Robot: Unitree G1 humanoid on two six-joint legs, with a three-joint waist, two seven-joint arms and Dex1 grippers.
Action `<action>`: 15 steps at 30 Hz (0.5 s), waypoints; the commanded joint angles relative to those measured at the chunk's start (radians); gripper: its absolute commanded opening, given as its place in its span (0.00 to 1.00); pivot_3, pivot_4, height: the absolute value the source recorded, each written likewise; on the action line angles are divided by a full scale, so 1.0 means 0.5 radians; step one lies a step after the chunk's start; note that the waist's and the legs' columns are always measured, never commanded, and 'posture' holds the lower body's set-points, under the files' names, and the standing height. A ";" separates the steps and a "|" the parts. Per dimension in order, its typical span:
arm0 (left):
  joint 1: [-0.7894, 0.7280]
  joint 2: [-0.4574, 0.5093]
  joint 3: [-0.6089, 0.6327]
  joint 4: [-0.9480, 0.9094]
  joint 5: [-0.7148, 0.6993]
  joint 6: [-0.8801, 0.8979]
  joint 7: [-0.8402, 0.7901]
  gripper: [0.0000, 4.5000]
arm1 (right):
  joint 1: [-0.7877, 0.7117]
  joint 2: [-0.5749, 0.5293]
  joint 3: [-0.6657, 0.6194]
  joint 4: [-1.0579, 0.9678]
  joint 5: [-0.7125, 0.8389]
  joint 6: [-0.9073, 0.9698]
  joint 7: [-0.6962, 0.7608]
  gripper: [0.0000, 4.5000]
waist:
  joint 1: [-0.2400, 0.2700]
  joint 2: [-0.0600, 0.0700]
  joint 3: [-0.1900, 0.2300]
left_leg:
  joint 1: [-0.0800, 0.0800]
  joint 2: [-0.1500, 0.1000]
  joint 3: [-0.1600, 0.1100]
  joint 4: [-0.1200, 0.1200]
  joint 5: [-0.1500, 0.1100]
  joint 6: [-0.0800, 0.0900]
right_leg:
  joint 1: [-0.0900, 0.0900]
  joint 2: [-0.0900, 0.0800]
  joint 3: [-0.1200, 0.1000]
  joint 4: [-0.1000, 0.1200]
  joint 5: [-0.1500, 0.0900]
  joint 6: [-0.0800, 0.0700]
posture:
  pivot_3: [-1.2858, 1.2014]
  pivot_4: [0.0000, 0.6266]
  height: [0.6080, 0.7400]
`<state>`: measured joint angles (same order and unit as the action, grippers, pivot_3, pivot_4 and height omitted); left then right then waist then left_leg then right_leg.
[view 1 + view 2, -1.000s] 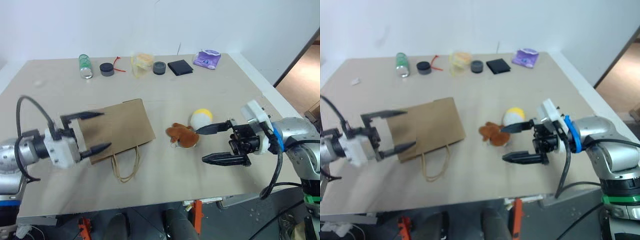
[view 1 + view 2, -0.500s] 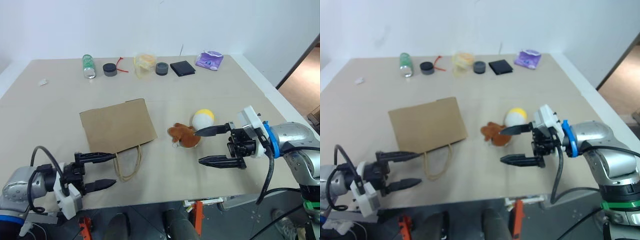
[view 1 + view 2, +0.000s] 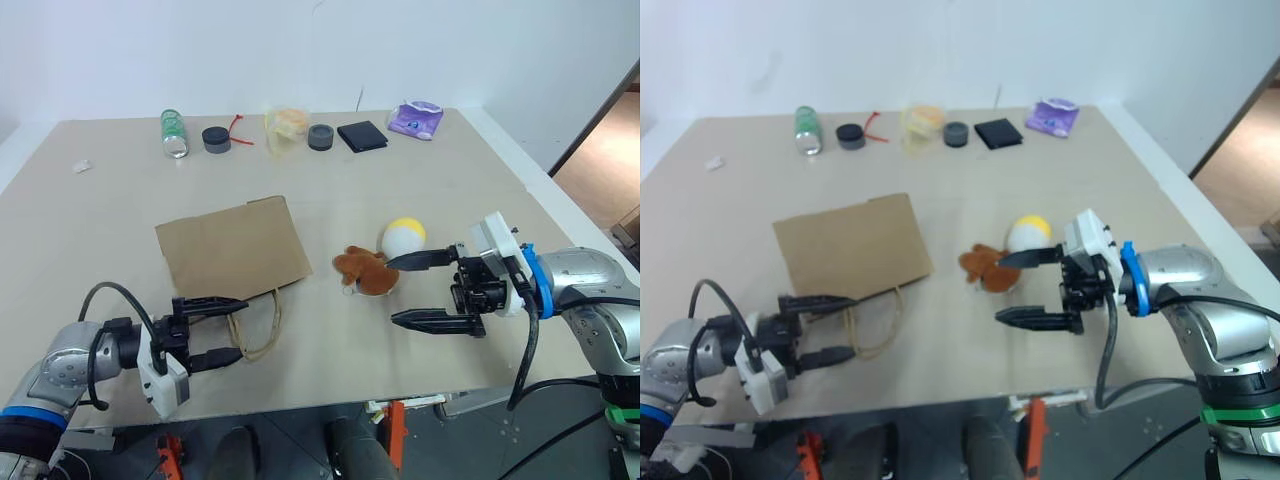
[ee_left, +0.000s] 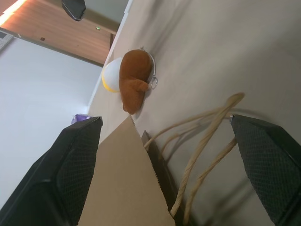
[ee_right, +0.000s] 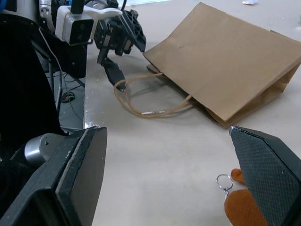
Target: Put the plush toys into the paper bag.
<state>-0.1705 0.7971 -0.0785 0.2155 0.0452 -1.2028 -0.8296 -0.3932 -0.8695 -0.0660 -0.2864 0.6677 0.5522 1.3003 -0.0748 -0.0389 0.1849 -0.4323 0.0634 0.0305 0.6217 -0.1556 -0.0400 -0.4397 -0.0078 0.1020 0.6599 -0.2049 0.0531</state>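
The left hand (image 3: 222,331) is held low over the desk (image 3: 90,240) with its fingers spread and empty, levelled at the cord handles (image 3: 256,330) of the paper bag (image 3: 232,248), which lies flat with its mouth toward the near edge, presumably so that the mouth can be lifted open. The right hand (image 3: 415,290) is likewise seen wide apart and empty, just beside the brown plush toy (image 3: 362,271) and the white ball with a yellow top (image 3: 404,237), both resting on the desk between it and the bag. Neither toy is yet in the bag, and a grab of the bag's handles by the left hand is judged the likely next step.
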 commanded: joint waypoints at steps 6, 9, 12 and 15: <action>-0.120 -0.059 -0.094 -0.130 0.056 0.229 0.129 0.29 | 0.012 0.013 -0.066 -0.119 0.102 0.047 -0.078 1.00 | 0.000 0.000 0.000 | 0.000 0.000 0.000 -0.001 0.000 0.000 | 0.000 0.000 0.000 0.000 0.000 0.000 | 0.52 0.24 1.00; -0.132 -0.061 -0.109 -0.151 0.062 0.287 0.139 0.02 | 0.000 0.014 -0.066 -0.122 0.116 0.061 -0.099 1.00 | 0.000 0.000 0.000 | 0.000 0.000 0.000 -0.001 0.000 0.000 | 0.000 0.001 0.000 0.000 0.000 0.000 | 0.52 0.24 1.00; -0.145 -0.062 -0.102 -0.162 0.065 0.346 0.169 0.00 | -0.007 0.018 -0.061 -0.117 0.119 0.065 -0.112 1.00 | 0.000 0.000 0.000 | 0.000 0.000 0.000 -0.001 0.000 0.000 | 0.000 0.001 0.000 0.000 0.000 0.000 | 0.52 0.24 1.00; -0.178 -0.081 -0.067 -0.254 -0.032 0.514 0.211 0.00 | 0.008 0.079 -0.054 -0.156 0.152 0.089 -0.195 1.00 | 0.000 0.000 0.000 | 0.000 0.000 0.000 0.000 0.000 0.000 | 0.000 0.001 0.000 0.000 0.000 0.001 | 0.52 0.24 1.00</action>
<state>-0.2373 0.7594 -0.1393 0.1345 0.0677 -0.9766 -0.7487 -0.3861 -0.8364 -0.0709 -0.3201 0.7131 0.5923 1.2201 -0.0749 -0.0391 0.1848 -0.4324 0.0634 0.0301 0.6215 -0.1555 -0.0399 -0.4396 -0.0075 0.1019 0.6599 -0.2047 0.0535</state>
